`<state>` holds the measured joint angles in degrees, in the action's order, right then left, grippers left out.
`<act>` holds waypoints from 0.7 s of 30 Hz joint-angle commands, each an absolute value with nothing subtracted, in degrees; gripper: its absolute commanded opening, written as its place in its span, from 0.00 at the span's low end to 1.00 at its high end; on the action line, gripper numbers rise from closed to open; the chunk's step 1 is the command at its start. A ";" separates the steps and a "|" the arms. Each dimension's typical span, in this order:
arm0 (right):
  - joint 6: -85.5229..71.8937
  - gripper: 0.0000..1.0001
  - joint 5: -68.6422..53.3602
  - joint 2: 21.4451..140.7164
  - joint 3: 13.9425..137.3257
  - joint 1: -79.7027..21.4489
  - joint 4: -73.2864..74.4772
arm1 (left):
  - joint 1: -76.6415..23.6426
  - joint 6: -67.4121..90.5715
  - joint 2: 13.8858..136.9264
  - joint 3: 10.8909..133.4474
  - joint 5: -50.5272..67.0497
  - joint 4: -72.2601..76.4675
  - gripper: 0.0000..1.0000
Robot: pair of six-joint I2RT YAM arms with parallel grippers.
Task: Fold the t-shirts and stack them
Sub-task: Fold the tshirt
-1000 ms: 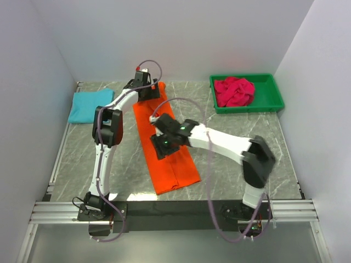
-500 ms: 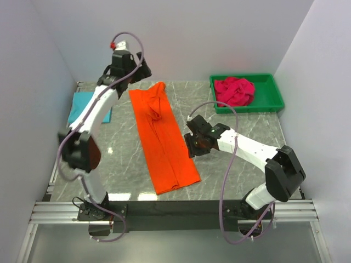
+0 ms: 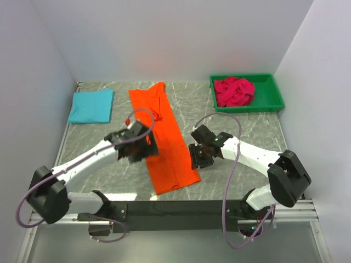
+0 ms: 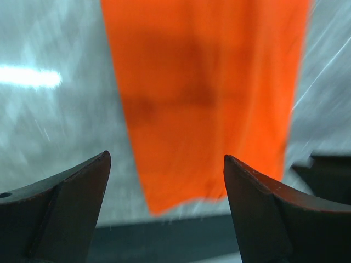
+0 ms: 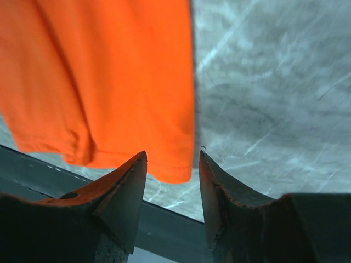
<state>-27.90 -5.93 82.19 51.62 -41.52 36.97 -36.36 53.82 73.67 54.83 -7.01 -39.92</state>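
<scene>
Orange tee (image 3: 164,137) stretched long down the middle of the surface (image 3: 263,120), left claw (image 4: 166,156) gaping empty over its left edge, right claw (image 5: 173,154) parted, empty, by the near right corner: best pinch both near corners together and fold squarely away.

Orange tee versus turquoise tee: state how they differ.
The orange tee is a long narrow strip; the turquoise tee is a compact rectangle. The orange tee runs down the middle of the table, from far edge toward near edge; the turquoise tee sits at the far left corner. Both are plain cloth lying flat.
</scene>
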 commanded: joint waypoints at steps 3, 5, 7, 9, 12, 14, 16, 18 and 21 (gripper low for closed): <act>-29.79 0.50 -8.96 79.72 47.90 -41.40 35.24 | -44.64 68.02 67.41 45.02 -2.73 -38.94 0.88; -29.88 0.49 -9.58 79.80 47.46 -41.48 35.24 | -46.92 69.77 67.76 43.95 -2.20 -38.23 0.88; -29.97 0.49 -9.76 79.81 46.94 -41.40 35.51 | -47.98 70.66 68.64 42.81 -0.89 -37.88 0.84; -30.06 0.49 -9.76 80.07 46.41 -41.40 35.51 | -49.13 71.10 70.66 42.19 -0.44 -38.14 0.81; -30.06 0.49 -10.28 80.68 45.79 -41.48 34.98 | -50.53 71.63 73.12 42.10 -0.44 -39.28 0.76; -29.97 0.49 -10.98 81.82 45.70 -41.48 34.89 | -51.15 71.20 74.96 42.36 -0.44 -39.55 0.75; -29.97 0.49 -11.16 82.52 45.53 -41.48 34.63 | -51.94 70.93 76.19 42.89 -0.44 -40.42 0.74; -30.06 0.49 -10.99 82.79 45.35 -41.48 34.63 | -53.08 70.58 77.87 43.24 -0.44 -40.69 0.72; -30.15 0.49 -10.99 83.23 45.09 -41.48 34.54 | -54.31 69.96 79.71 43.68 -0.44 -41.31 0.70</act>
<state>-29.43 -10.63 82.81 45.54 -41.52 35.81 -53.17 69.80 78.65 42.48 -1.06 -40.32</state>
